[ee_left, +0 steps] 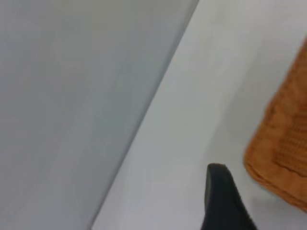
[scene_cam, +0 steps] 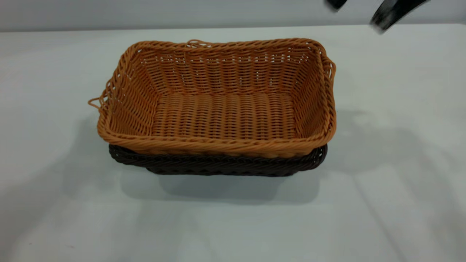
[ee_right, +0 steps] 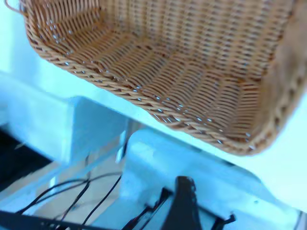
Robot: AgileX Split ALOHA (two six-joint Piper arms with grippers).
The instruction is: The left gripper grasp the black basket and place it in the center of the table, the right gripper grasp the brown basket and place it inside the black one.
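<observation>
your brown basket (scene_cam: pixel 222 105) sits nested in the black basket (scene_cam: pixel 218 163) mid-surface (scene_cam: pixel 54 203), long axis crosswise, while the right claw (scene_cam: pixel 386 14) hangs off its far right corner, jaw spread unclear.

Rectangular orange-tan woven wicker basket (scene_cam: pixel 222 105) nested inside the rectangular dark brown-black wicker basket (scene_cam: pixel 218 164), the pair at the frame's centre on the plain white-grey tabletop (scene_cam: pixel 54 203), black robot gripper fingers (scene_cam: pixel 389 12) raised at upper right, behind the baskets
</observation>
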